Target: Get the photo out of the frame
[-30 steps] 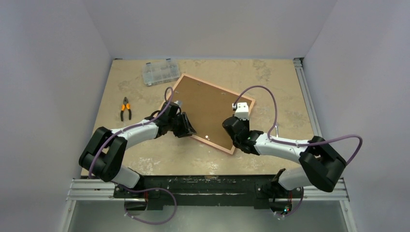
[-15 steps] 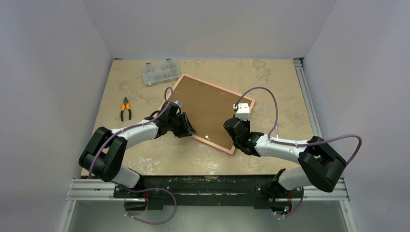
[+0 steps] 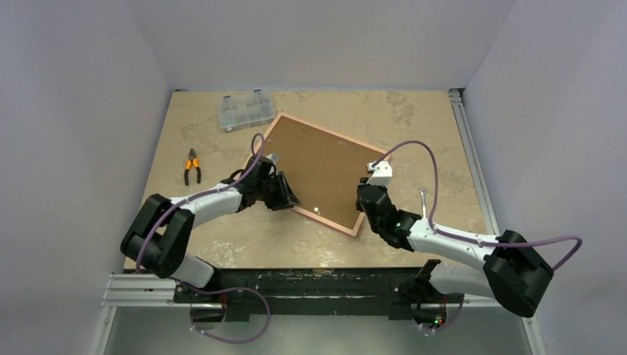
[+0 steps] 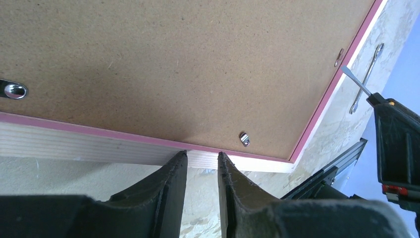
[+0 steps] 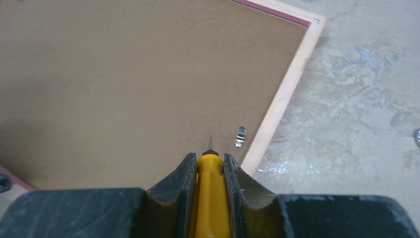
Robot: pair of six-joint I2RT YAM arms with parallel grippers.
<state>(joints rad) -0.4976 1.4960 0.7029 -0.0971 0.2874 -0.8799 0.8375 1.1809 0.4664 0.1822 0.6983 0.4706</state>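
- Top view: frame (image 3: 334, 134) face down at centre, brown backing board (image 3: 322, 174) uppermost. Photo unseen, presumably beneath. Both arms bent inward and low, with left gripper (image 3: 285, 194) at the lower-left edge and right gripper (image 3: 366, 194) at the lower-right edge.
- Left wrist: fingers (image 4: 171, 188) slightly apart, empty, at the frame's edge.
- Right wrist: clamped on a yellow screwdriver (image 5: 210, 193), with a tab (image 5: 240, 136) just right of its tip. Freeing the board seems under way. Next, screwdriver off to the right, away from the frame, then let it go.

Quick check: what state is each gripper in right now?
Left gripper: jaws open only narrowly, nothing between them, tips at the frame edge.
Right gripper: closed on the yellow-handled screwdriver.
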